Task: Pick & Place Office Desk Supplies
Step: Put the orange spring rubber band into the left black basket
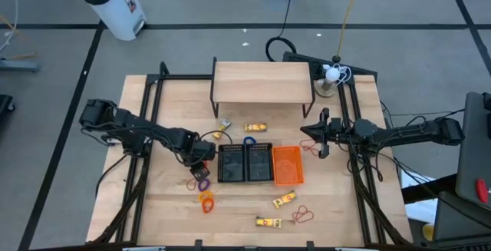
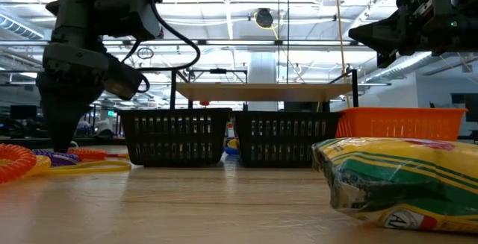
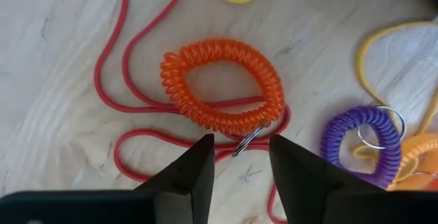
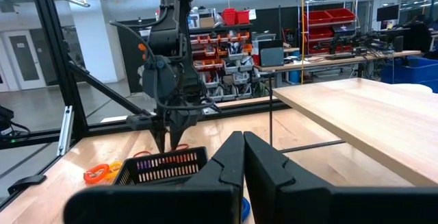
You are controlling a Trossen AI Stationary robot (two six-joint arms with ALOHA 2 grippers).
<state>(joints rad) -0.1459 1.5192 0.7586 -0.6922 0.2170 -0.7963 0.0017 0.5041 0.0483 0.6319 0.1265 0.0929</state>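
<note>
**Left wrist view: fingers straddling the orange coil's key ring**

Left wrist view first. I have the left gripper (image 3: 241, 162) low over the wood table (image 3: 61, 66), its two dark fingers (image 3: 195, 166) set a narrow gap apart with nothing clamped between them. The silvery key ring (image 3: 248, 140) of the orange coil band (image 3: 220, 85) lies just at that gap. A thin red rubber band (image 3: 113, 59) loops under and around the coil. Beside it sits a purple coil band (image 3: 359, 142) with its own ring, touching yellow loops.

From the high view I read the left gripper (image 1: 201, 159) at about 9 o'clock of the black basket (image 1: 232, 163), just beside its wall. A second black basket (image 1: 258, 163) and an orange basket (image 1: 288, 165) follow in a row toward 3 o'clock. More coils, purple (image 1: 203, 183) and orange (image 1: 207, 202), lie at 6 o'clock of the gripper. Yellow-gold oblong pieces are scattered: one at 12 o'clock of the baskets (image 1: 255, 127), two at 6 o'clock (image 1: 284, 199) (image 1: 268, 222), with a red loop (image 1: 303, 216) near them.

The right gripper (image 1: 321, 137) hangs above the table at 1 o'clock of the orange basket, fingers pressed together, empty.
</note>
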